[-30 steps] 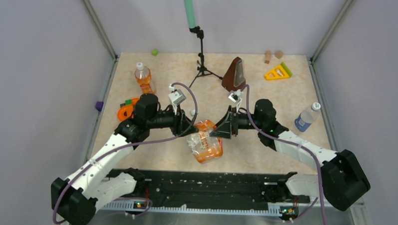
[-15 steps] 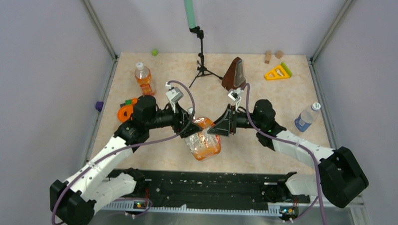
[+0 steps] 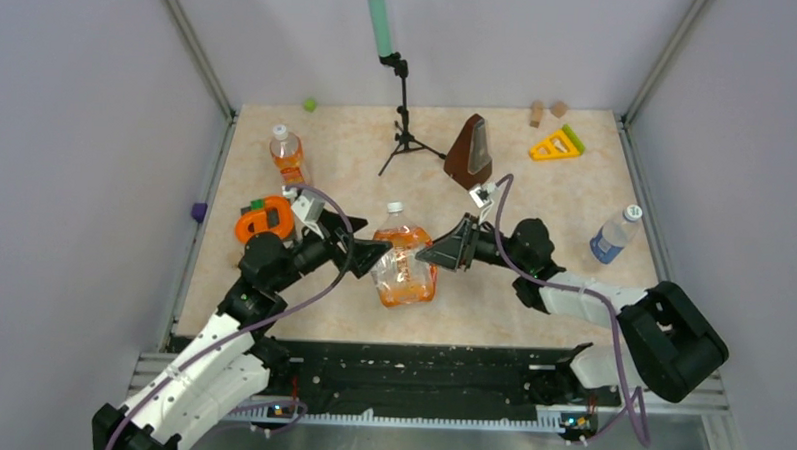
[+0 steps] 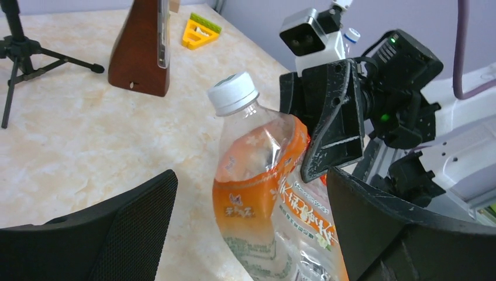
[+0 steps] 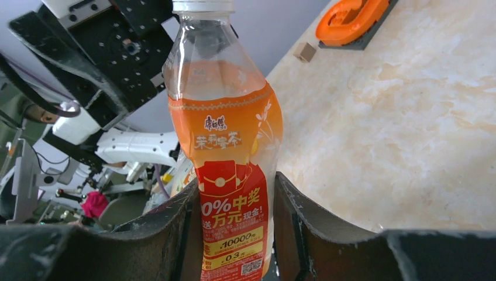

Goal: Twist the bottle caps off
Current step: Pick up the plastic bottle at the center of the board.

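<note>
Between right jaws sits a crumpled plastic bottle (image 5: 225, 134).

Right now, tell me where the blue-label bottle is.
In the top view, the blue-label bottle sits near the right edge of the table, just right of the right arm and nearer the bases than the yellow triangle.

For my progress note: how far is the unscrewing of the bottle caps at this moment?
Done: nothing. In hand: the right gripper holds the squat orange bottle; the left gripper stands open beside it. Left: its white cap and those on the slim orange bottle and the blue-label bottle, all in place.
</note>
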Controlling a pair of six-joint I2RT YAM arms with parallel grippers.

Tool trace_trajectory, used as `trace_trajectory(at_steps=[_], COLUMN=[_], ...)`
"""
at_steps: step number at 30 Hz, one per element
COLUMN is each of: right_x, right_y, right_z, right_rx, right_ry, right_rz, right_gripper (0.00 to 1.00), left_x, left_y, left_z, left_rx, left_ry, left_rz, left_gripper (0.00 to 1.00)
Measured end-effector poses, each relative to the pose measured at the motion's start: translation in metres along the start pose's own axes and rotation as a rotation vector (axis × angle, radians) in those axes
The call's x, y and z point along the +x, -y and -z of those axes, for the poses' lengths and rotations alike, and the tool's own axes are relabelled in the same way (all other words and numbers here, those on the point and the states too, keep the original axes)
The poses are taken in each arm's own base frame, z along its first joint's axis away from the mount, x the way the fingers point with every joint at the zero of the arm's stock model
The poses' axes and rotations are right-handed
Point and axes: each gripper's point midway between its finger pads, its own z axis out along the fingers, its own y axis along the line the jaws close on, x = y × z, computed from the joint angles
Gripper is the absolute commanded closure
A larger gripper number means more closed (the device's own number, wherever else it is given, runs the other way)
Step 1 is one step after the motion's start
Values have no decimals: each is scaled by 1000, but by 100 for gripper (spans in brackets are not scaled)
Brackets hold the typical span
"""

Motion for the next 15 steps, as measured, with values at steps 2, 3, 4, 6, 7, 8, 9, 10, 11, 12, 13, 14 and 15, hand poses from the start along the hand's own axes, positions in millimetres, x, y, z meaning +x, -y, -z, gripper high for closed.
trace_trajectory(at_steps=[2,3,4,6,7,8,9,10,11,12,13,14,15], right_x=[-3,-6,-9,-16,-20,-24,-26,-28,-29,-28,-28,-28,-29], right_y=[-3,-5,-8,-15,-19,-23,-24,-26,-26,-25,-24,-23,-22], right_z=[1,1,1,1,0,1,1,2,3,4,4,5,6], right_rx=[-15,-25,-37,-63,-76,-89,-96,-102,-103,-98,-93,-87,-78], right_ry=[30,46,63,93,110,128,142,155,164,170,175,181,190], right_rz=[-8,-7,-4,10,19,29,35,41,41,37,35,34,34], right_gripper=[82,82,82,82,82,82,82,82,82,82,82,82,82], left_x=[-3,-4,-6,-10,-13,-14,-15,-14,-14,-11,-8,-5,0], left_y=[-3,-4,-6,-7,-6,-6,-5,-4,-3,-2,-1,0,1], left_z=[1,1,1,1,1,0,-1,-3,-4,-6,-9,-11,-14], left_rx=[-18,-27,-36,-46,-49,-46,-43,-35,-24,-14,-4,9,20], left_ry=[33,44,57,77,87,93,96,94,90,77,59,41,15], left_rz=[11,15,21,35,46,57,67,76,84,99,114,131,149], left_gripper=[2,2,2,10,17,19,21,23,24,25,25,25,25])
